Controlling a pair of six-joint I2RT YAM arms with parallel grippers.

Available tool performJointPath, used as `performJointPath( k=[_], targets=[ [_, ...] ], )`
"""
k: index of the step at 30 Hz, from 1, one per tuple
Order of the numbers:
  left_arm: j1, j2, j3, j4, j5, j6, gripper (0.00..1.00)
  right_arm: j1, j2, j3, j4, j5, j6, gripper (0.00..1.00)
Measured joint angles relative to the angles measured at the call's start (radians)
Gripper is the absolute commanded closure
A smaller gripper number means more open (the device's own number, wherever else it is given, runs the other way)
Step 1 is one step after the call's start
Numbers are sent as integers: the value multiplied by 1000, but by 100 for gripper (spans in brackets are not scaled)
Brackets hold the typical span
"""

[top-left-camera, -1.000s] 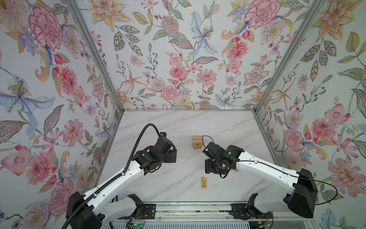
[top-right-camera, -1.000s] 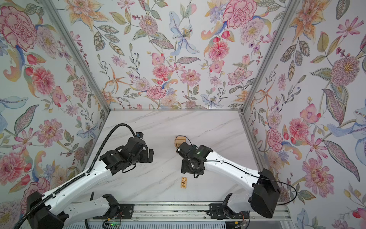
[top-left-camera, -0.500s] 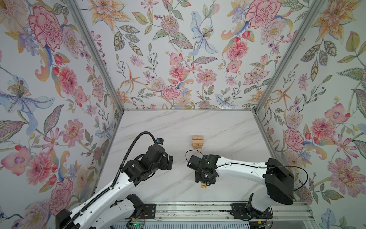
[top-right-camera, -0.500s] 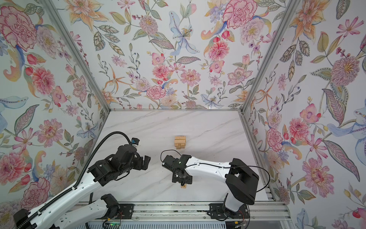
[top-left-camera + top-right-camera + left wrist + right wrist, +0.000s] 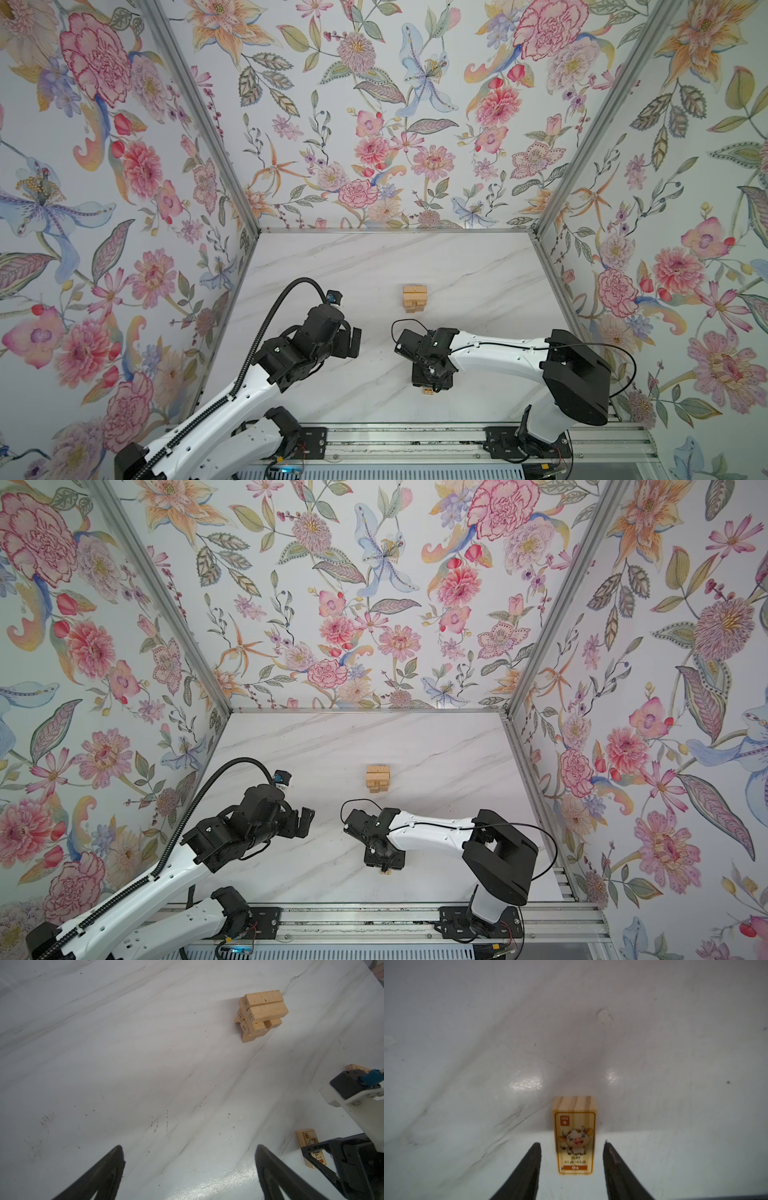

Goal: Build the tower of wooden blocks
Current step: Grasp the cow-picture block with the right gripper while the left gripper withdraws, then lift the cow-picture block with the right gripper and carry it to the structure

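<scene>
White marble table across the lower middle of both top views, boxed in by flowered walls. At lower left, left gripper raised over bare marble, jaws spread fully, holding nothing. At lower centre, right gripper pointing straight down, jaws part-open either side of a loose block, slim gaps showing in the right wrist view, nothing gripped yet. Mid-table, well apart from both grippers, the tower: a few crossed pairs of pale bricks, upright. Smallest, the loose block, flat on the marble, cartoon ox face up. Judged well advanced: stack largely built, this block and at least one more left to lift and set on top.
</scene>
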Motion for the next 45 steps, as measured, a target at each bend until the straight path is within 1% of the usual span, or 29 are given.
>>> performJointPath(
  k=[7, 17, 21, 25, 27, 30, 37, 40, 45],
  targets=[
    [5, 0, 0, 0, 14, -1, 1, -18, 20, -6, 24, -11, -22, 59],
    [16, 0, 0, 0, 14, -1, 1, -22, 42, -5, 37, -31, -47, 79],
    [21, 0, 0, 0, 14, -1, 1, -24, 42, -3, 37, -33, -48, 83],
    [36, 1, 0, 0, 14, 0, 0, -37, 42, 16, 30, -38, -64, 83],
    [47, 7, 0, 0, 15, 3, 1, -51, 42, 54, 13, -37, -81, 83],
    [72, 31, 5, 0, 18, 18, 1, -79, 42, 151, -32, -33, -118, 81],
    [134, 108, 53, 49, 39, 52, 1, -193, 59, 435, -132, -18, -253, 80],
    [153, 152, 82, 75, 46, 64, 1, -252, 110, 539, -169, -14, -317, 79],
    [176, 241, 148, 115, 63, 86, 1, -338, 262, 715, -227, -18, -420, 79]
  ],
)
